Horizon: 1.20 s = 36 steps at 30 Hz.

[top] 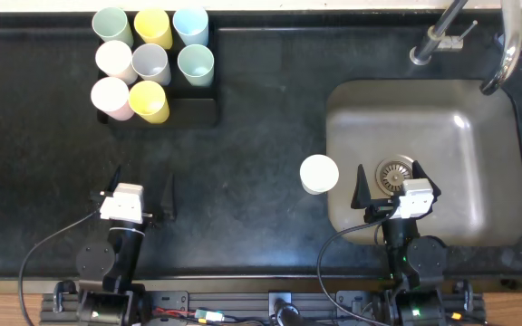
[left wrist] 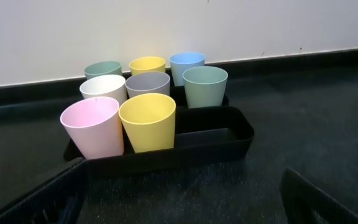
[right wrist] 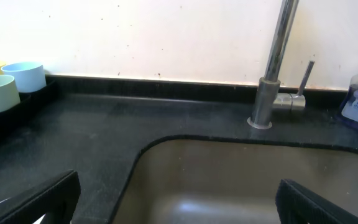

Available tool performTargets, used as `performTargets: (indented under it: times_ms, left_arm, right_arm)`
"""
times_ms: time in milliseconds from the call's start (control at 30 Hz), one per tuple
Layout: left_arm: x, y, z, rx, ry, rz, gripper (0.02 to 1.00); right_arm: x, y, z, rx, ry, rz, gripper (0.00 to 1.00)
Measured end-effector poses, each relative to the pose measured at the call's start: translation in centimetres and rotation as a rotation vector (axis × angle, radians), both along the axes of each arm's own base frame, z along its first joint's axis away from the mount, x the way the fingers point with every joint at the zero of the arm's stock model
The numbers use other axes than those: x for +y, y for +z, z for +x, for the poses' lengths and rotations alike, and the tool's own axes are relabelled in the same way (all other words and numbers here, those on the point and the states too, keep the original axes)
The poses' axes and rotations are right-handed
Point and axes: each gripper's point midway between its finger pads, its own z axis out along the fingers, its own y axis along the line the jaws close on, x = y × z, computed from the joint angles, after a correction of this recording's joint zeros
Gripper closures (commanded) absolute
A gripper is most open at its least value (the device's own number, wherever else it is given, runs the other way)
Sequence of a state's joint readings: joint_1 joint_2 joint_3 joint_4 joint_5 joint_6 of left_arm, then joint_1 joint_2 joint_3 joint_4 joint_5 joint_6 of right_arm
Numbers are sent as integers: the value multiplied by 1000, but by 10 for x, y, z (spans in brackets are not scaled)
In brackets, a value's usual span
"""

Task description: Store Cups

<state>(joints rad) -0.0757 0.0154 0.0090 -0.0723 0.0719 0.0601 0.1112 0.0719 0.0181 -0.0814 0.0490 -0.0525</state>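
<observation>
Your left gripper (top: 143, 188) is hanging open, on the near side of the tray (top: 199, 110) holding eight cups (top: 150, 63) at far left. Your right gripper (top: 392, 179) is hovering open over the sink (top: 478, 136). A white cup (top: 319, 174) is standing just left of it, with the faucet (top: 438, 34) rising beyond.

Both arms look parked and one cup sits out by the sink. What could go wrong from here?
1. The white cup stands right at the rim of the sink, close to the open right claw; a clumsy approach might tip it into the basin.
2. The tray has one free slot, next to a yellow cup and a teal cup; lowering a cup there might knock those neighbours.
</observation>
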Motion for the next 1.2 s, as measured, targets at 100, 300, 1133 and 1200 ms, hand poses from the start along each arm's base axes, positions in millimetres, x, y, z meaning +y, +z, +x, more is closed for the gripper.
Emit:
performTargets:
  times_ms: [100, 300, 1133, 1200]
  left_arm:
    - [0, 0, 0, 0, 0, 0, 18]
    - [0, 0, 0, 0, 0, 0, 18]
    - [0, 0, 0, 0, -1, 0, 18]
    - [0, 0, 0, 2, 0, 0, 18]
  right_arm:
    - [0, 0, 0, 0, 0, 0, 3]
    - [4, 1, 0, -2, 21, 16, 5]
    - [16, 180, -49, 316, 51, 345, 5]
    - [19, 174, -41, 497, 34, 307, 3]
